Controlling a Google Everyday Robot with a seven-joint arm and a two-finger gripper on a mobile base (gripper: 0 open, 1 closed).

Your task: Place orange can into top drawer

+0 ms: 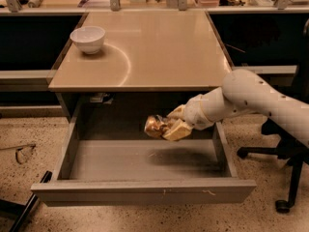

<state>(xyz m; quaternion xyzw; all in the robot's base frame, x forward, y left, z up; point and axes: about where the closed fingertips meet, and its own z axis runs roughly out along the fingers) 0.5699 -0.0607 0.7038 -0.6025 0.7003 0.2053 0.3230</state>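
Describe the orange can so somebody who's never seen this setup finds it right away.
Find the tan table, then the open grey top drawer under its front edge. Above the drawer's floor, the gripper grips the orange can: a stubby, shiny golden-orange cylinder, unlike the white bowl on the tabletop.

White rounded arm [256, 96], dark-dotted shell; tan end effector [165, 128] above drawer [145, 191].

One each, seemingly: bowl [88, 37], can [154, 125], hand [166, 128] over drawer [145, 191].
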